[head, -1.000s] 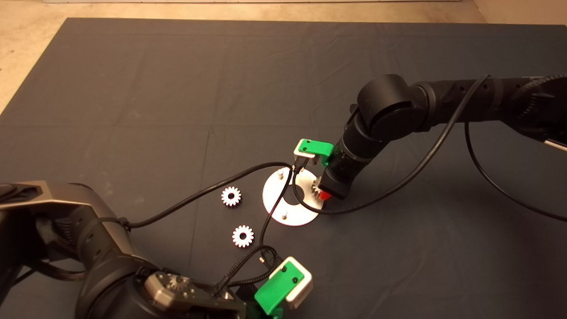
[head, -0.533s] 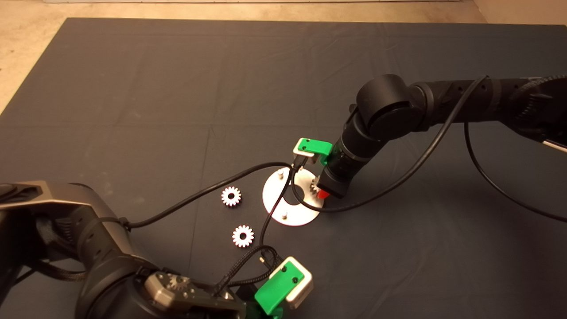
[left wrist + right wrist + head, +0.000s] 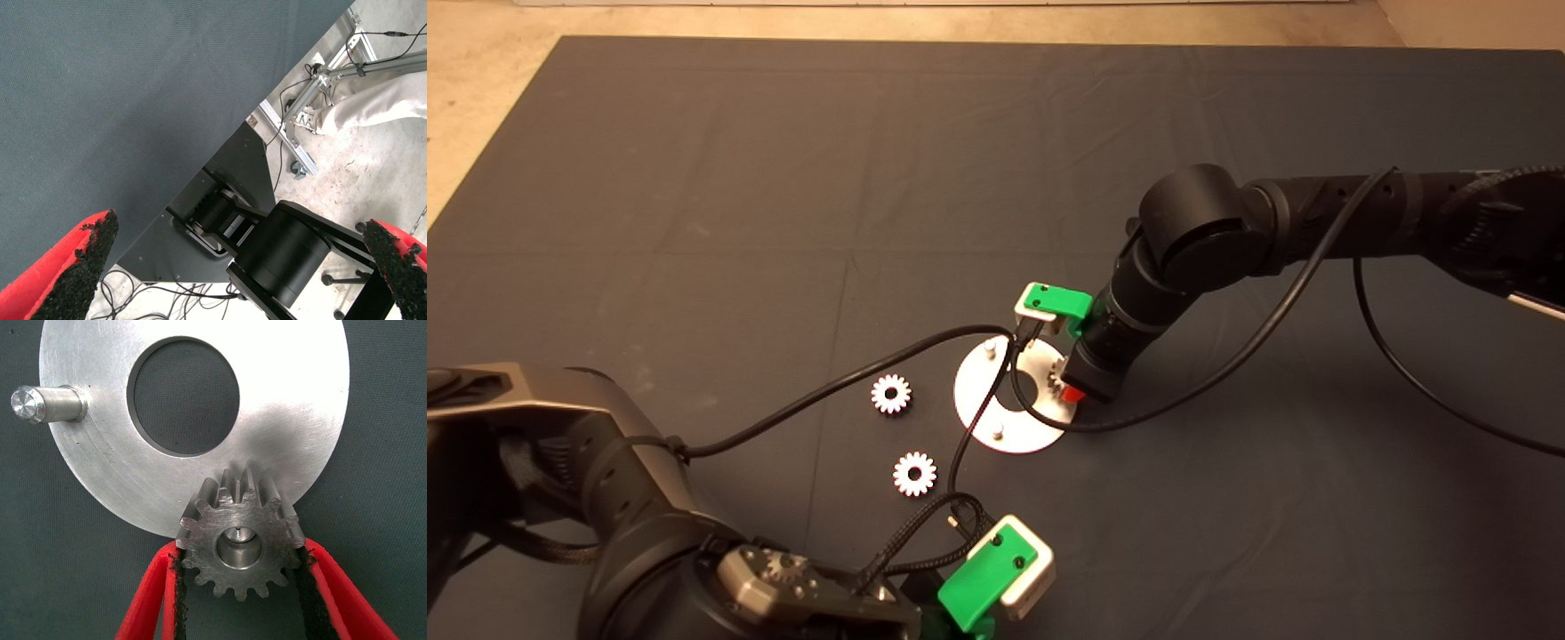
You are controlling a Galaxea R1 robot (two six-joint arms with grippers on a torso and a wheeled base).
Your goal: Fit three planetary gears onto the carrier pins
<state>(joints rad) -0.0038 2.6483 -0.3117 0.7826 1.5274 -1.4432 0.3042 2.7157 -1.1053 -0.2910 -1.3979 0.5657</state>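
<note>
The right end effector (image 3: 1073, 391) is seen at the right-hand edge of the carrier disc (image 3: 996, 418) on the dark mat (image 3: 783, 178) of the worktop. Its two red fingers (image 3: 150, 600) are closed against opposite flanks of one planetary gear (image 3: 240, 543), which is pinched between the black pads. In the right wrist view, the tip of a pin is visible through the bore of this gear, and the gear overlaps the rim of the disc. One bare carrier pin (image 3: 47, 403) is shown standing at the disc's left edge in that view; two bare pins (image 3: 990, 349) are seen in the head view.

Two further planetary gears are shown lying flat on the mat, left of the disc: one (image 3: 891, 394) near it, the other (image 3: 914, 473) closer to the bottom of the head view.

The left end effector (image 3: 240, 273) is held at the lower edge of the head view, with its fingers spread wide and nothing between them. A person's leg (image 3: 377, 107) is visible beyond the mat.
</note>
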